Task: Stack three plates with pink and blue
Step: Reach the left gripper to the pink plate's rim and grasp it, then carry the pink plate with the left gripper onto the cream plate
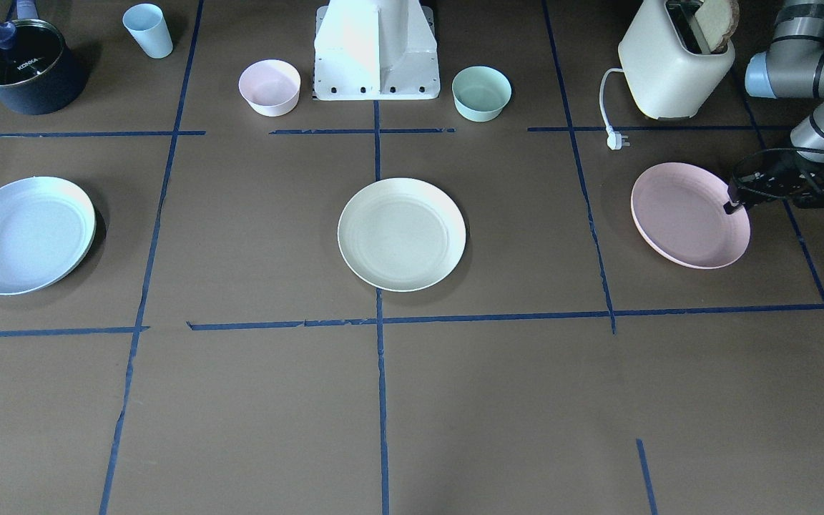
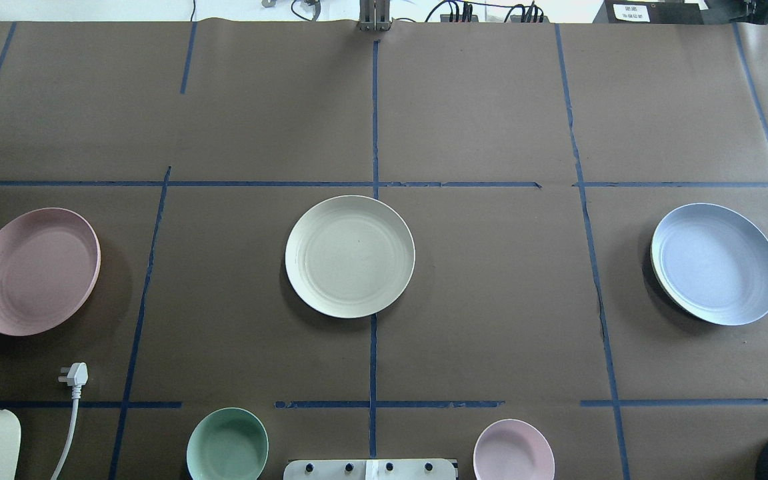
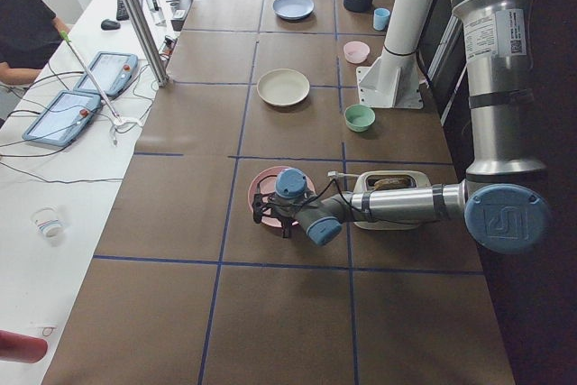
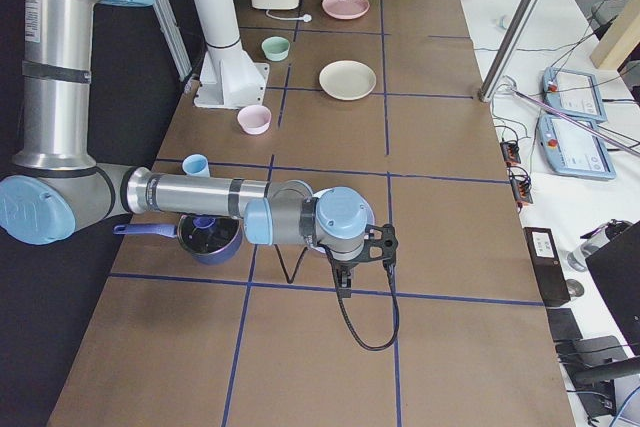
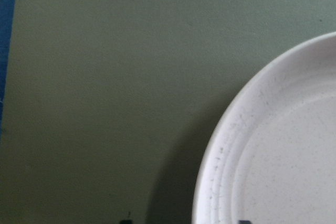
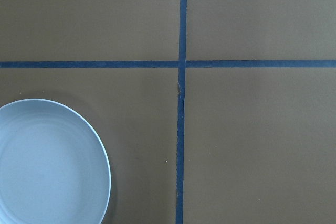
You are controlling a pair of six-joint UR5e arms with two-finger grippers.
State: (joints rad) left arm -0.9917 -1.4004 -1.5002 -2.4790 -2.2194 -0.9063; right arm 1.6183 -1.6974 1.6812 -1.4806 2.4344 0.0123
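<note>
**Table** [image 1: 412, 400]: brown paper with a blue tape grid. We place every item relative to the cream plate.

**Toaster** [image 1: 669, 68]: to the robot's left of the cream plate and nearer the robot, close to the pink plate.

**Plates, three, equal:**
- Cream plate [image 1: 401, 234]: mid-table.
- Pink plate [image 1: 687, 218]: well apart from it, on the robot's left.
- Blue plate [image 1: 22, 236]: well apart from it, on the robot's right.
- None is stacked. We judge the work to be at its first pick.

**Right gripper** [image 4: 343, 285]: beyond the blue plate, on the side away from the cream plate, and touching nothing. Its fingers are wide open.

**Left gripper** [image 1: 735, 200]: at the pink plate's rim, on the edge farthest from the cream plate.

**Hazards, in our judgement:**
- A hold on a thin, shallow rim may slip or let the plate swing, because all the weight hangs to one side.
- Closing too low could press the plate against the table and skid it.
- A tilted carry could clip the cream plate's rim and knock it off its spot.

**Fingers** [image 1: 729, 207]: partly open and closing on the rim. The wrist view shows one tip outside the pink rim and one over the plate's inside, with the rim between them.
</note>
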